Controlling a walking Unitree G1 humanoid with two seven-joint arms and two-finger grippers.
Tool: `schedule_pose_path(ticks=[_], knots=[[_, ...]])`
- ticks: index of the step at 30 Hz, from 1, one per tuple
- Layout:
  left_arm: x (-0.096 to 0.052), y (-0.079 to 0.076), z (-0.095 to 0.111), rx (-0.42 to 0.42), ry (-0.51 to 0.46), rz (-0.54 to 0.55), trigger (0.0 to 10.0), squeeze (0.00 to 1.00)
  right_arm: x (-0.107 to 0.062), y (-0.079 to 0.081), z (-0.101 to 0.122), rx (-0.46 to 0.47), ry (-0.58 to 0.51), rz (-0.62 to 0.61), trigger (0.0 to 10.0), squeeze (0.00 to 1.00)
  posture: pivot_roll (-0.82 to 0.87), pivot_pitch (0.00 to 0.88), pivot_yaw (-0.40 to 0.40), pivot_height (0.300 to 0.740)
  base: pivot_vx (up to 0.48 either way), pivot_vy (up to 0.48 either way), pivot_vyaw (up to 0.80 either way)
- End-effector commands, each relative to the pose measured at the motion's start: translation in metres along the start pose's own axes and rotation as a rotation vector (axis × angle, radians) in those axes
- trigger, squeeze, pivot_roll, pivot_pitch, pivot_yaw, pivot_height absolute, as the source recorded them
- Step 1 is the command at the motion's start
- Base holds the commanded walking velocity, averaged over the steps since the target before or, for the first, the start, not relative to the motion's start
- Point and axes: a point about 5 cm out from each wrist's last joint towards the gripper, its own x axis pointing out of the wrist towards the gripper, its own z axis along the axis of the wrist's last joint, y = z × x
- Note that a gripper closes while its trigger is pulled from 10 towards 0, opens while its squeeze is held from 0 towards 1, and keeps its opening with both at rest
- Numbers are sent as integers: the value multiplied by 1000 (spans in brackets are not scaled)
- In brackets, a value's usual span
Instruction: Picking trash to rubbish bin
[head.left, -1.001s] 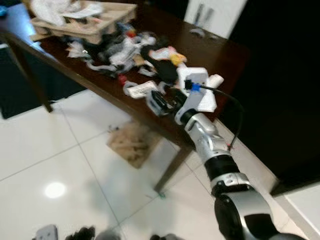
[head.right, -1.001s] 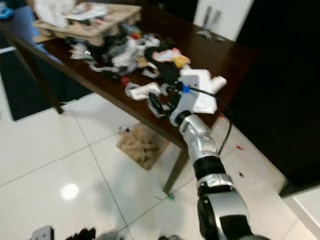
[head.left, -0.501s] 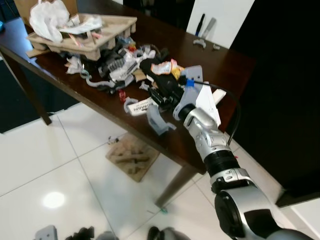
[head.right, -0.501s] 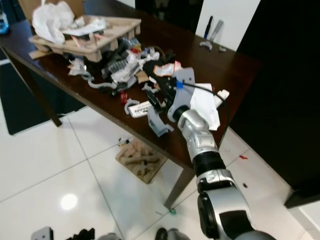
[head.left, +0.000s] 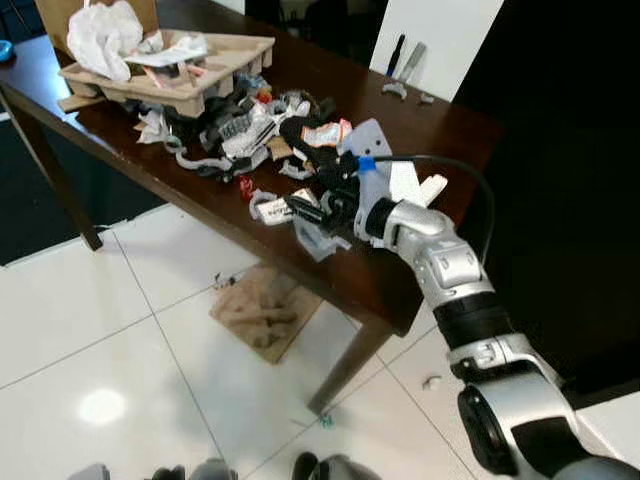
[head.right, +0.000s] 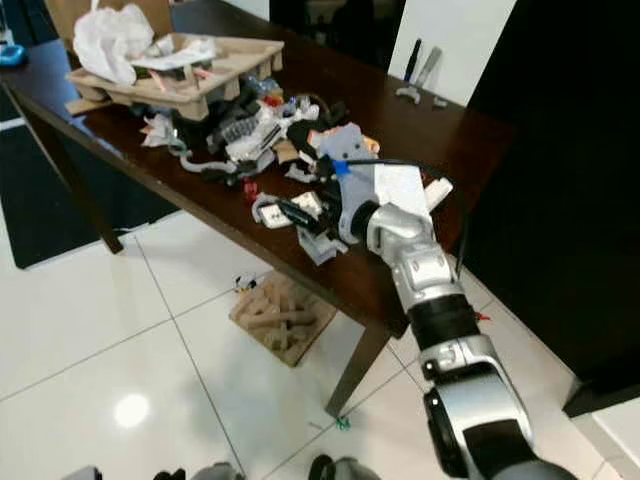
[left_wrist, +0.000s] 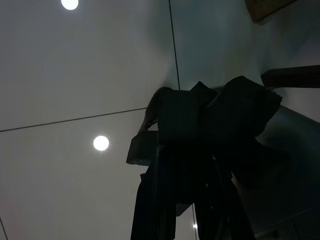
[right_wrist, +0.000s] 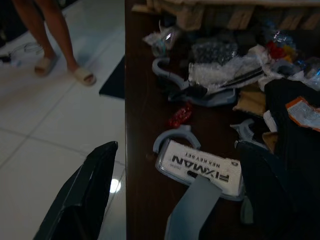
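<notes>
Trash (head.left: 255, 125) lies heaped on the dark counter (head.left: 440, 125), right of a cardboard tray (head.left: 160, 65). I see my right gripper (right_wrist: 172, 200) spread wide at the near edge, over a white FIXMAN package (right_wrist: 205, 167). My left gripper (left_wrist: 192, 165) hangs above the floor (head.left: 90, 330); I cannot tell its state.

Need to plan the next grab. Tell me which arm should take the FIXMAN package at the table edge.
Right. The right gripper is already over the table, fingers open, with the FIXMAN package between them in its wrist view. The left gripper hangs low over the floor.
</notes>
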Motion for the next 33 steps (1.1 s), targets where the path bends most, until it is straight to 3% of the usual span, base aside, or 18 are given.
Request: schedule_pose_path(ticks=[1, 11, 15, 18, 21, 28, 30, 33], knots=[[-3, -4, -13, -9, 49, -24, 10000, 0, 4, 6, -9, 7, 60, -8, 10000, 0, 228, 178, -124, 740, 0, 0, 0], [-1, -8, -12, -7, 45, -38, 10000, 0, 14, 27, -36, 84, 219, -28, 10000, 0, 234, 158, -141, 740, 0, 0, 0], [-1, -8, -11, -2, 38, -41, 10000, 0, 16, 31, -45, 65, 278, -61, 10000, 0, 242, 155, -145, 740, 0, 0, 0], [0, -7, -7, -4, 17, -44, 10000, 0, 15, 30, -55, -44, 378, -101, 10000, 0, 252, 150, -149, 740, 0, 0, 0], [0, -6, -6, -2, 11, -45, 10000, 0, 12, 31, -61, -93, 439, -94, 10000, 0, 256, 149, -149, 740, 0, 0, 0], [-1, -5, -6, 0, 6, -46, 10000, 0, 9, 29, -64, -126, 483, -130, 10000, 0, 259, 156, -147, 740, 0, 0, 0], [-2, -4, -6, 2, 2, -47, 10000, 0, 6, 25, -66, -204, 520, -154, 10000, 0, 259, 162, -142, 740, 0, 0, 0], [-2, -4, -5, 2, 1, -48, 10000, 0, 6, 24, -66, -214, 521, -162, 10000, 0, 261, 163, -139, 740, 0, 0, 0]])
